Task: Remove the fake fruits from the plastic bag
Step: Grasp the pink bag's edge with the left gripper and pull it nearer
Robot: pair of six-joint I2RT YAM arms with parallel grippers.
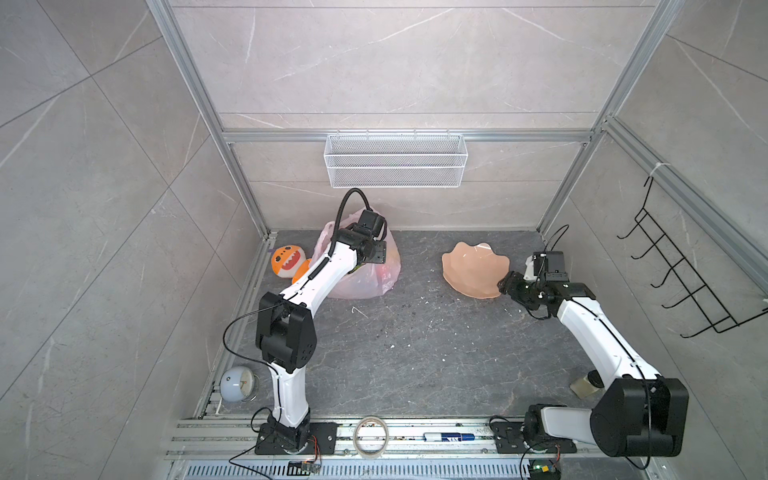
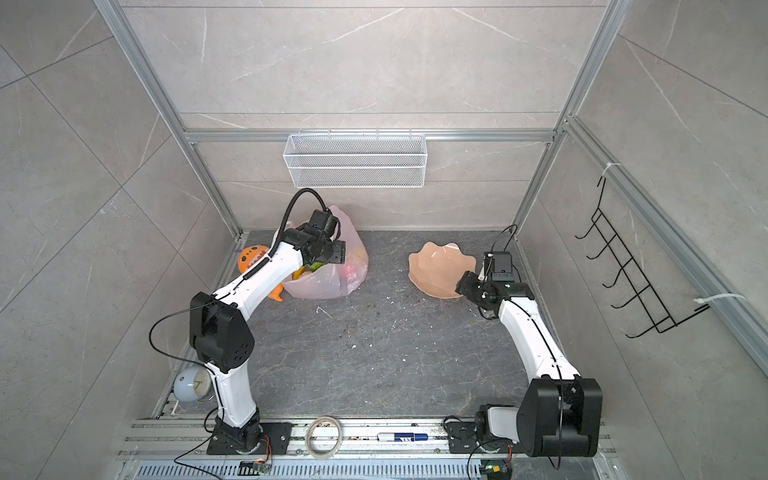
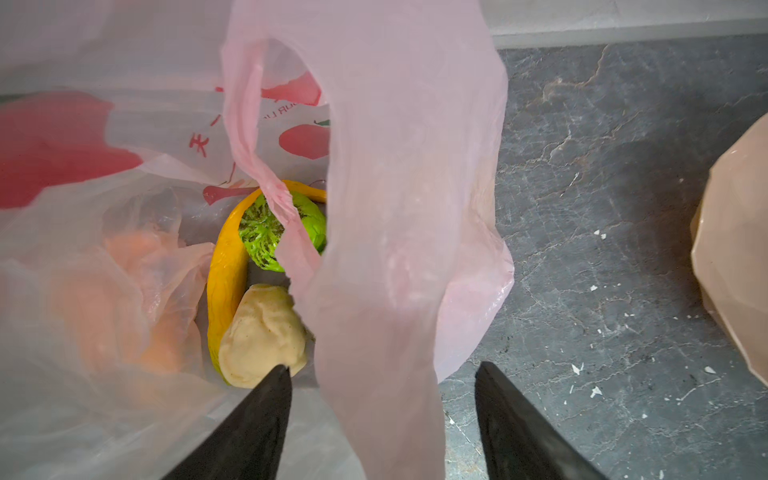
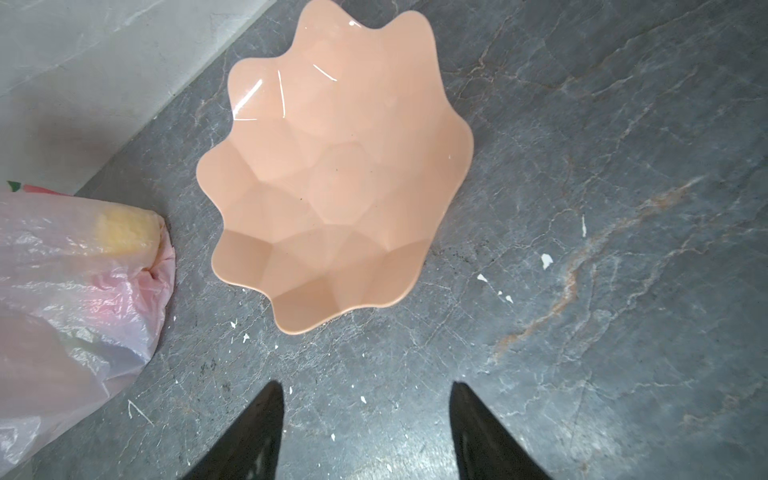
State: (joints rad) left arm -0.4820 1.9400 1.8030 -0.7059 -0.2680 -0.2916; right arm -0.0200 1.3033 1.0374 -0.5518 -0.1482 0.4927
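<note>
A robot test cell in a lab: aluminium-profile frame (image 1: 291, 136) walled with grey stone-look panels (image 1: 395, 62), left arm (image 1: 286, 390) and right arm (image 1: 594, 328) bolted to rails (image 1: 199, 438) at 6 o'clock, wire basket (image 1: 395, 162) at 12 o'clock, hook rack (image 1: 681, 274) at 3 o'clock.

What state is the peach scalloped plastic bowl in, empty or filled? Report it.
Empty. In the right wrist view the peach scalloped plastic bowl shows a bare faceted inside, no fruit in it.
</note>
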